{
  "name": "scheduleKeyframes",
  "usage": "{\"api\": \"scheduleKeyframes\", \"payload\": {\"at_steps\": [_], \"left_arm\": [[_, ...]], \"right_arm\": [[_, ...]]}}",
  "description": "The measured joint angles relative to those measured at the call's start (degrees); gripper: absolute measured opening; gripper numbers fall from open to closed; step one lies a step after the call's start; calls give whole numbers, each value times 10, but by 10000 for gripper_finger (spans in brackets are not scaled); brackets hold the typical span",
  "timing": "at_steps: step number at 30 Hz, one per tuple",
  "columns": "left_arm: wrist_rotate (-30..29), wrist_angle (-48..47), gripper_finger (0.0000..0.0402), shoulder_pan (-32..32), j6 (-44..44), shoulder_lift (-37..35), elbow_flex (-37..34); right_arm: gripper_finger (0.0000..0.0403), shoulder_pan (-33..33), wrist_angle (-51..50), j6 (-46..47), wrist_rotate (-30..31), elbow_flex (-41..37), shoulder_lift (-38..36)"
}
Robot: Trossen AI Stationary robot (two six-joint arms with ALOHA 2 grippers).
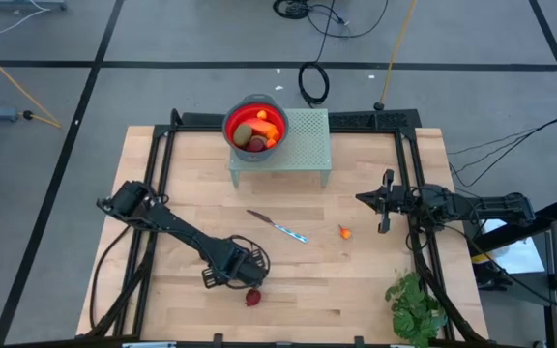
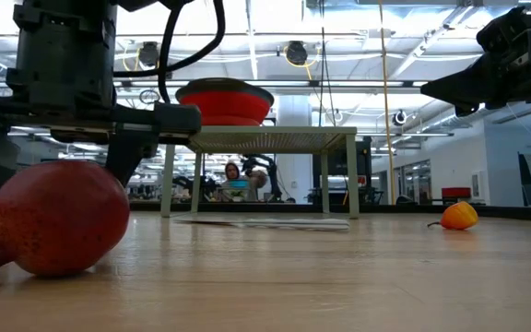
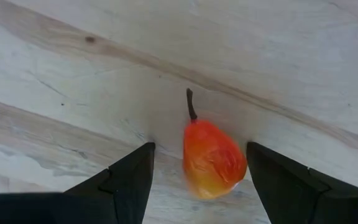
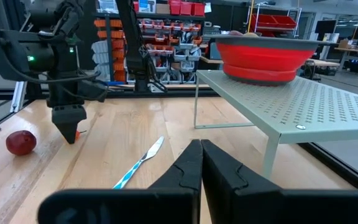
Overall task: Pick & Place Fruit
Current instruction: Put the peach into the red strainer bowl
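The left tool [image 3: 199, 180] is lowered onto the wooden surface [image 1: 356, 280] with its fingers [image 3: 129, 180] spread, and a red-orange pear-shaped fruit [image 3: 213, 158] is seen lying between them, not yet gripped. A dark red pomegranate [image 1: 252, 297] lies just beside this tool. The right tool [image 4: 201, 168] is kept clenched and empty, with a small orange fruit [image 1: 344, 232] near it.

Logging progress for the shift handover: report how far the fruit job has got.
Done: several fruit pieces lie in the red bowl on the perforated stand. In hand: the left pincer is open astride an orange-red fruit on the table, not gripped yet. Left: the dark red fruit and the small orange fruit. The right pincer waits shut at the right.
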Motion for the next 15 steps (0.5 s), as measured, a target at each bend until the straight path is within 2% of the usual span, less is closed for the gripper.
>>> {"api": "scheduleKeyframes", "payload": {"at_steps": [10, 15], "left_arm": [[3, 0, 257, 0, -2, 5, 1], [5, -2, 218, 0, -2, 5, 0]], "right_arm": [[0, 0, 0, 0, 0, 0, 0], [0, 0, 0, 0, 0, 0, 0]]}}
